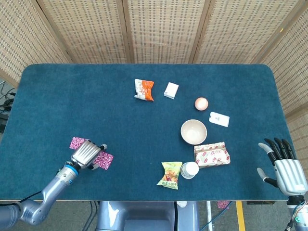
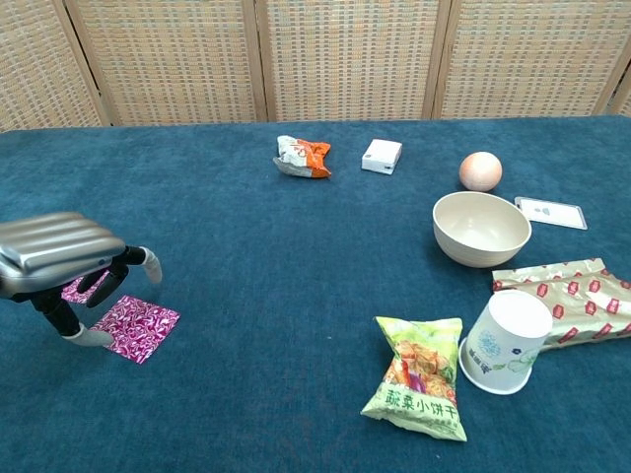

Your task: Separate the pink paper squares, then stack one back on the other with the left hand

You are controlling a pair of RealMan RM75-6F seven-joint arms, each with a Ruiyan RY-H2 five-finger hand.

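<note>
Two pink patterned paper squares lie apart near the table's front left. One square (image 1: 77, 142) (image 2: 77, 290) is partly hidden behind my left hand. The other square (image 1: 104, 159) (image 2: 138, 323) lies flat just right of it. My left hand (image 1: 88, 153) (image 2: 57, 258) hovers between them with its fingers spread and lifted off the paper; its thumb reaches down by the near square's left edge. It holds nothing. My right hand (image 1: 284, 169) is off the table's front right corner, fingers spread and empty, seen only in the head view.
An orange snack bag (image 1: 144, 89) and a white box (image 1: 171, 90) lie at the back. On the right are a peach ball (image 1: 201, 103), a white card (image 1: 219, 119), a bowl (image 1: 193, 131), a red packet (image 1: 211, 154), an upside-down paper cup (image 1: 190, 169) and a green snack bag (image 1: 170, 174).
</note>
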